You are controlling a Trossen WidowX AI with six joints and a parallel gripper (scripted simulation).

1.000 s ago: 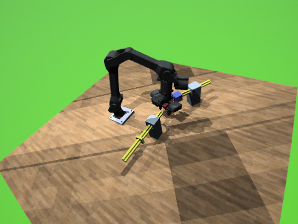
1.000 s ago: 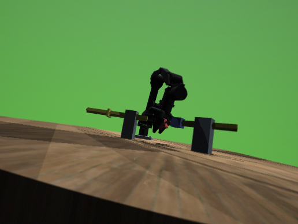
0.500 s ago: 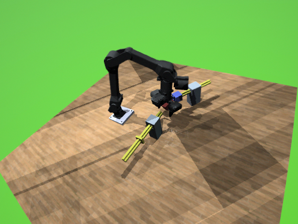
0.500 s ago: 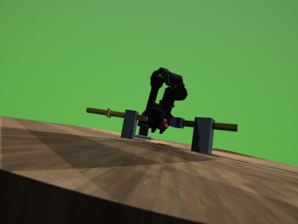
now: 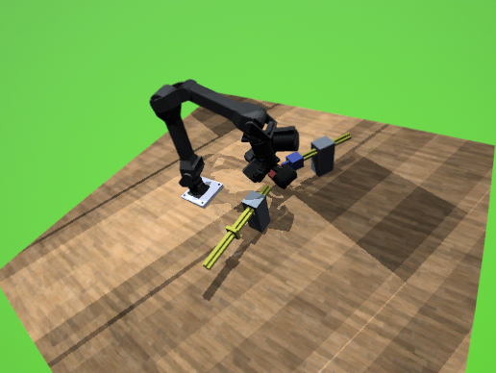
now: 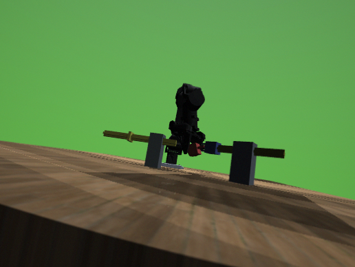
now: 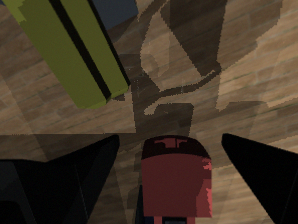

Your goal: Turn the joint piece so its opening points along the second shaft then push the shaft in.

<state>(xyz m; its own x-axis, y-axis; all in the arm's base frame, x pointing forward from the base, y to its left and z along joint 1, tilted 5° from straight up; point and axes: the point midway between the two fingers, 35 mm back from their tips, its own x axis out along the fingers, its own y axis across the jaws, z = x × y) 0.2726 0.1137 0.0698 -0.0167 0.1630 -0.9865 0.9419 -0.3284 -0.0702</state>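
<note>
Two black fingers of the tool (image 7: 170,150) stand released around the red square joint piece (image 7: 175,182), gripping nothing. The yellow-green sliding shaft (image 7: 75,55) ends at eleven o'clock from the tool, its long axis running toward the joint's opening.

A bare test bench is showing here: a wooden desk (image 5: 336,269) is sitting against plain green, with an arm (image 5: 211,103) bolted near its far left edge.
</note>
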